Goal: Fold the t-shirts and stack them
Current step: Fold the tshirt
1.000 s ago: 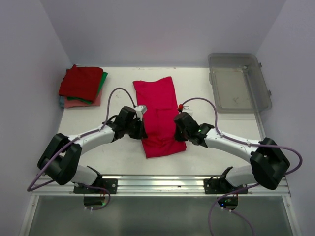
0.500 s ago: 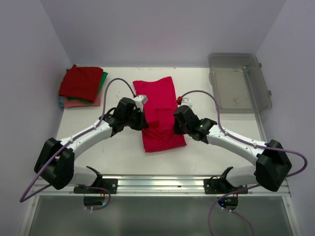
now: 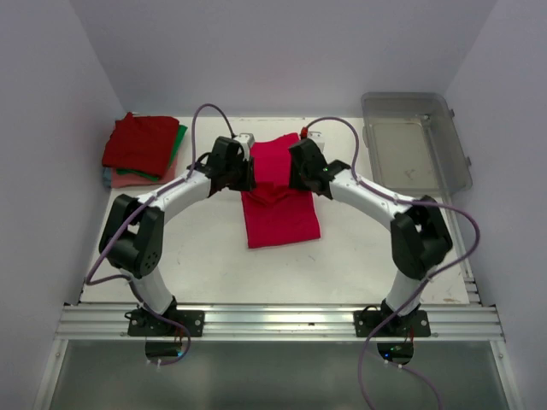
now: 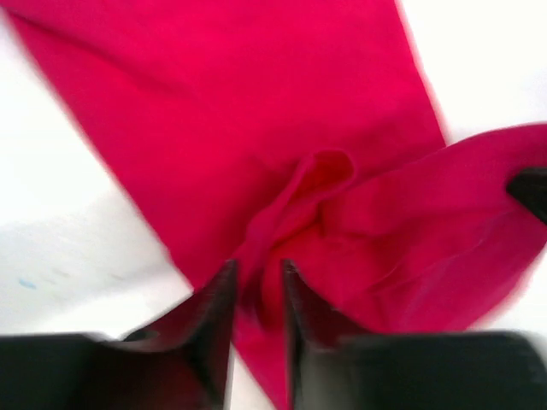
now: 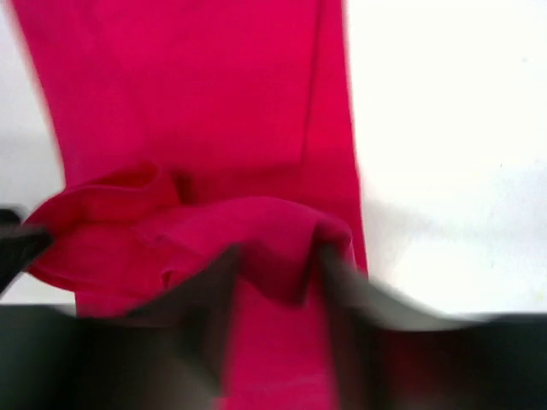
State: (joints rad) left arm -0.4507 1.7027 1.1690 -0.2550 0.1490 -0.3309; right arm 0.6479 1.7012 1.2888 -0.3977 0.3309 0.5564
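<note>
Both tools carried crimson tee [image 3: 278, 205] hem farther back.

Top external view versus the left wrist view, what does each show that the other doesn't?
Only the top external view shows the folded stack, the plastic bin and both arms. Only the left wrist view shows the left end effector with a bunched cloth fold between its fingers. Both show the crimson-pink t-shirt on the white table.

White arm links with bulky black joints, a looping lilac cable [image 3: 202, 120] along each arm, black-fingered claws.
</note>
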